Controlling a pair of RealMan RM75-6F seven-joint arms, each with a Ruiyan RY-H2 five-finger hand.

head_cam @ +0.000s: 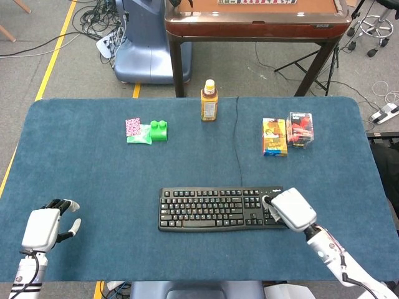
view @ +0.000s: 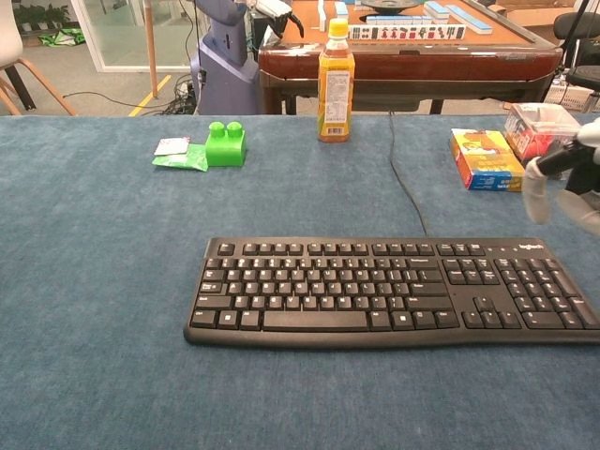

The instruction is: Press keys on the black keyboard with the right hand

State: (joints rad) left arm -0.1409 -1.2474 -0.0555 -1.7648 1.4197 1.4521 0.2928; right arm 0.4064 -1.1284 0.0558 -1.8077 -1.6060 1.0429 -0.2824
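The black keyboard (head_cam: 212, 208) lies near the front middle of the blue table, its cable running to the far edge. In the chest view the keyboard (view: 375, 291) fills the centre. My right hand (head_cam: 288, 210) hovers over the keyboard's right end, by the number pad, fingers pointing left and holding nothing. In the chest view my right hand (view: 565, 183) shows at the right edge, above the keys, with a fingertip (view: 535, 195) pointing down; I cannot tell if it touches a key. My left hand (head_cam: 42, 227) hovers empty over the front left corner, fingers loosely apart.
At the back stand an orange drink bottle (head_cam: 209, 101), a green block (head_cam: 158, 130) beside a small packet (head_cam: 133, 127), and two small boxes (head_cam: 274, 137) (head_cam: 300, 128). The keyboard cable (head_cam: 238, 140) runs between bottle and boxes. A brown table (head_cam: 255, 18) stands behind.
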